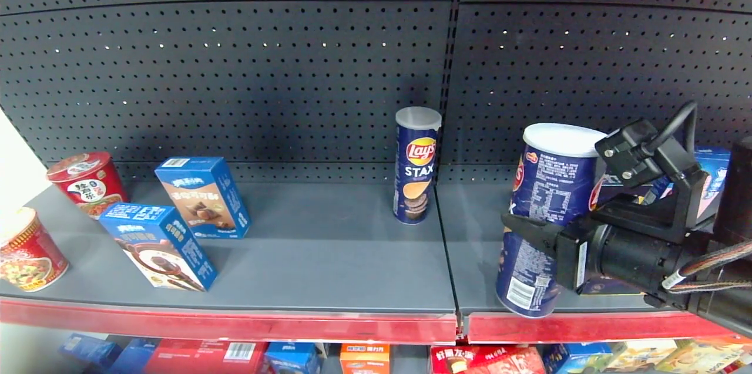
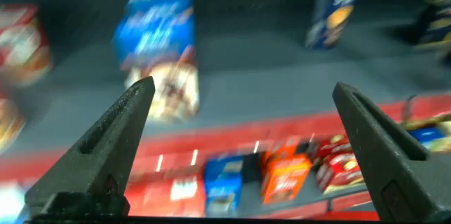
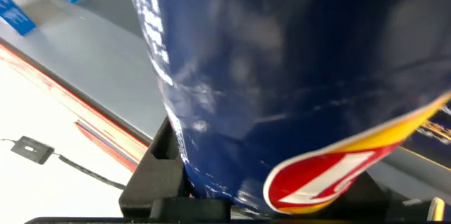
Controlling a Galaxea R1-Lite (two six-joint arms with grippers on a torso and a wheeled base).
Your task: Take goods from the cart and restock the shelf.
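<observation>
My right gripper [image 1: 531, 233] is shut on a tall blue chips can [image 1: 543, 215] with a white lid, held slightly tilted over the right part of the grey shelf [image 1: 329, 262], its base near the red front edge. That can's blue wall [image 3: 282, 76] is pressed close against the right wrist camera. A second, slimmer blue chips can [image 1: 416, 164] stands upright near the shelf's middle, by the back panel. My left gripper [image 2: 243, 146] is open in front of the shelf with nothing between its fingers; the standing can [image 2: 335, 9] appears beyond it.
Two blue cookie boxes [image 1: 202, 196] [image 1: 158, 245] stand on the left half of the shelf, and two red noodle cups [image 1: 88, 181] [image 1: 26, 250] at the far left. Another blue box [image 1: 711, 177] sits behind my right arm. The lower shelf [image 1: 364, 357] holds several packaged goods.
</observation>
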